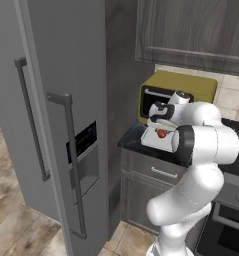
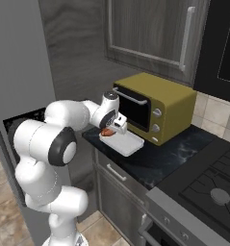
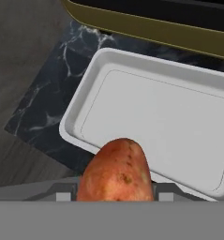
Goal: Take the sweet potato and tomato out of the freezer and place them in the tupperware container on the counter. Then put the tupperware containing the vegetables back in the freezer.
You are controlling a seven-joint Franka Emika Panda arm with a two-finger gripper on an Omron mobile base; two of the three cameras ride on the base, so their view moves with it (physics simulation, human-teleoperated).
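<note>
Left base view: the fingers [image 1: 161,131] are clamped on the sweet potato [image 1: 162,133], held just above the tupperware container [image 1: 154,140] on the dark tabletop [image 1: 132,138] — microwave [image 1: 191,86] at 12 o'clock of it, freezer [image 1: 61,115] at 9 o'clock.

Right base view: the sweet potato [image 2: 107,132] hangs over the container's [image 2: 127,142] 9 o'clock end.

Hand view: the sweet potato [image 3: 117,171] sits at 6 o'clock — the bare white tray [image 3: 155,117] lies beyond it.
</note>
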